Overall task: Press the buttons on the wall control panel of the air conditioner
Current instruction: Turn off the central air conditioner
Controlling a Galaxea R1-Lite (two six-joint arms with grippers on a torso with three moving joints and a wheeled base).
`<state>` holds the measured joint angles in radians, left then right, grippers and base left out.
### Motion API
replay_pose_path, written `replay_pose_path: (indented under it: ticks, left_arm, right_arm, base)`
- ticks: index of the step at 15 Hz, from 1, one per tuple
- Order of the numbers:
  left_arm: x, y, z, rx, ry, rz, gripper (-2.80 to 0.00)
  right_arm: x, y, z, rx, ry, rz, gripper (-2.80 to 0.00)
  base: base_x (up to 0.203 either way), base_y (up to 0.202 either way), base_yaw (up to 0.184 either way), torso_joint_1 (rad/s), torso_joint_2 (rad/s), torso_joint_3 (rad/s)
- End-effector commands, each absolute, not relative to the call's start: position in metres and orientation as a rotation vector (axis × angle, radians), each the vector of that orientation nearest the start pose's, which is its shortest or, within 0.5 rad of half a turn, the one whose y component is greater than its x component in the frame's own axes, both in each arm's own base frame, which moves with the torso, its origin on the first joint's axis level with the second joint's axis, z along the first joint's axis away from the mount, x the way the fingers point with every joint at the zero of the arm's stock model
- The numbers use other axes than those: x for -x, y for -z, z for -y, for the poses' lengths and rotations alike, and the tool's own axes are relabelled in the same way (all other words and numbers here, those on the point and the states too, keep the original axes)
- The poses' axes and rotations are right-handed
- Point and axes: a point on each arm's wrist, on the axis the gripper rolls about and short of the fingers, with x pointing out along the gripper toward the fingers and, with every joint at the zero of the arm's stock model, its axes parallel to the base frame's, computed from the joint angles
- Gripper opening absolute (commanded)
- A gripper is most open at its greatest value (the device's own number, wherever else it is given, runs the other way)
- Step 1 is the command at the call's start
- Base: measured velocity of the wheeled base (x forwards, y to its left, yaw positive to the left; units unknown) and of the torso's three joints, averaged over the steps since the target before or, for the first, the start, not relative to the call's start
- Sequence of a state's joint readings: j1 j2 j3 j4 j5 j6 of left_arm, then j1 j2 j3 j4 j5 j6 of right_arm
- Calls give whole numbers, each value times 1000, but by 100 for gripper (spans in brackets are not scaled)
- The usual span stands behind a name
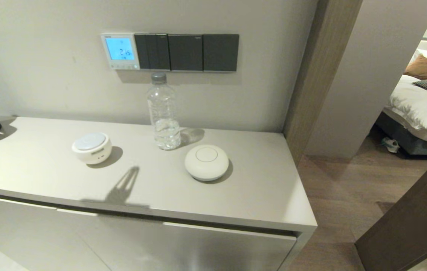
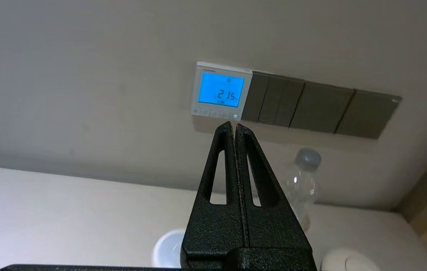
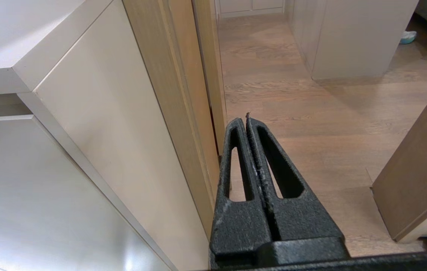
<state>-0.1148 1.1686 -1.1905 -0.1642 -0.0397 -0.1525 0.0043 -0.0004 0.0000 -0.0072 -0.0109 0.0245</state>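
Air conditioner's wall control panel (image 1: 120, 51): mounted on the beige wall above the counter (image 1: 29, 165), at the left end of a row of dark grey switch plates (image 1: 186, 52) and touching the first of them. Screen lit light blue with digits. Buttons (image 2: 215, 112) in a row along the panel's bottom edge, under the screen, with nothing touching them.

Left tool (image 2: 234, 126): fingers pressed together, gripping nothing, held in the air over the counter, tips aimed up toward the panel's lower edge but clear of the wall. From the head camera, only a dark piece of the left arm at the far left edge.

Right tool (image 3: 246, 119): fingers closed on nothing, parked low beside the cabinet's end, over the wood floor (image 3: 311, 113).

On the counter: clear plastic bottle (image 1: 163, 113) upright below the switch plates, a round white device with a grey top (image 1: 91, 147) to its left, a white puck (image 1: 206, 162) just to its right, all apart from one another.
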Motion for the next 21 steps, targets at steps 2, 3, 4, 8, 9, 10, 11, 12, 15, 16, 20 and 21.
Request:
replay_pose_path:
  ticks: [2, 3, 4, 8, 9, 10, 11, 12, 15, 16, 20, 21]
  left_arm:
    - [-240, -365, 51, 209, 211, 107, -280]
    - [-252, -361, 56, 223, 217, 115, -280]
    - [-264, -357, 59, 228, 218, 113, -280]
    - [-305, -345, 69, 242, 222, 111, -280]
    - [-312, -342, 71, 245, 224, 103, -280]
    - [-319, -338, 73, 247, 226, 93, -280]
    - [-325, -334, 75, 252, 226, 82, -280]
    - [-329, -331, 76, 260, 226, 72, -280]
    - [-341, -320, 79, 271, 225, 47, -280]
    - [-347, -317, 80, 281, 227, 64, -280]
    - [-357, -311, 82, 293, 235, 107, -280]
    - [-361, -309, 83, 292, 235, 101, -280]
  right_arm:
    - [23, -75, 0, -25, 6, 5, -280]
    - [23, -75, 0, -25, 6, 5, -280]
    - [23, -75, 0, -25, 6, 5, -280]
    - [23, -75, 0, -25, 6, 5, -280]
    - [23, -75, 0, -25, 6, 5, -280]
    - [23, -75, 0, -25, 6, 5, -280]
    - [23, -75, 0, -25, 6, 5, -280]
    - [23, -75, 0, -25, 6, 5, -280]
    - [23, -75, 0, -25, 6, 5, -280]
    - [23, -75, 0, -25, 6, 5, -280]
    - [23, -75, 0, -25, 6, 5, -280]
    - [23, -75, 0, -25, 6, 5, -280]
  base:
    - [0, 0, 0, 0, 0, 0]
    - [0, 0, 0, 0, 0, 0]
    - [0, 0, 0, 0, 0, 0]
    - [0, 0, 0, 0, 0, 0]
    - [0, 0, 0, 0, 0, 0]
    - [0, 0, 0, 0, 0, 0]
    - [0, 0, 0, 0, 0, 0]
    - [0, 0, 0, 0, 0, 0]
    - [0, 0, 0, 0, 0, 0]
    - [0, 0, 0, 0, 0, 0]
    - [0, 0, 0, 0, 0, 0]
    - [0, 0, 0, 0, 0, 0]
